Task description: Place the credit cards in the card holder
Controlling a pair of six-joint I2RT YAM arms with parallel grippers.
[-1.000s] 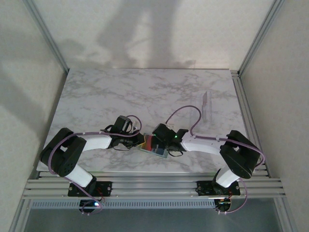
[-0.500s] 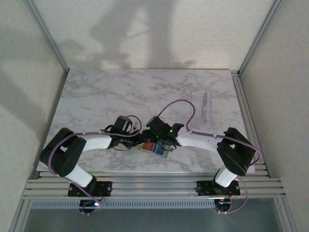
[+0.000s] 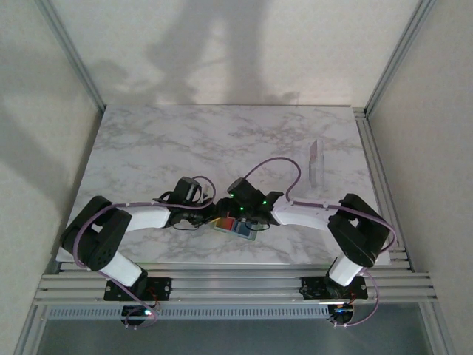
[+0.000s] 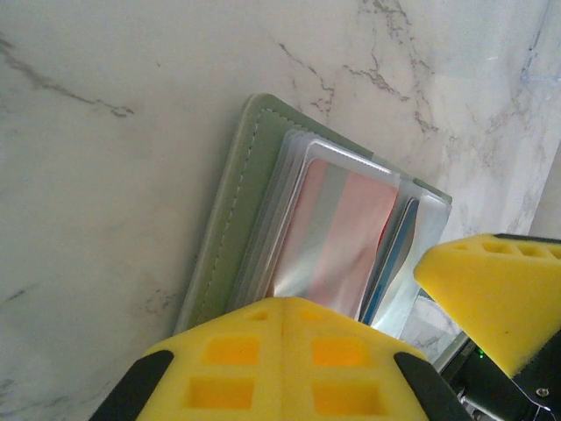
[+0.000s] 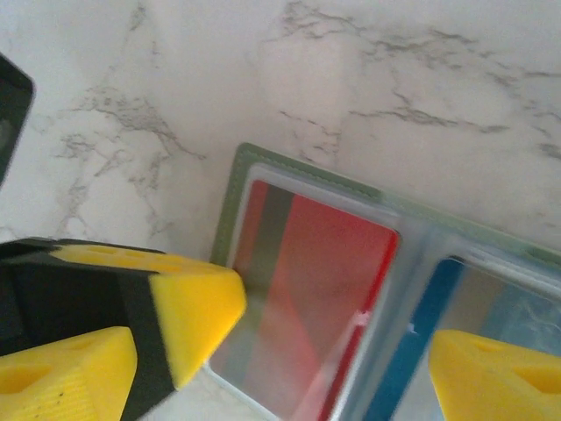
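Card holder (image 4: 223, 202) lying open, closed left claw (image 4: 285, 351) at edge, right claw (image 5: 280, 386) above

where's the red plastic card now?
Red plastic card sits in the open grey-green card holder's clear sleeve, beside the blue card, top view near-edge centre.

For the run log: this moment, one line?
left gripper shut at card holder | right gripper open above it | red card, blue card sleeved

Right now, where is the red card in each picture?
Top external: the red card sits just below centre.
Left wrist: the red card is a little right of centre.
Right wrist: the red card is at lower centre.
Shared landmark: the green card holder, its edge running beside the card.
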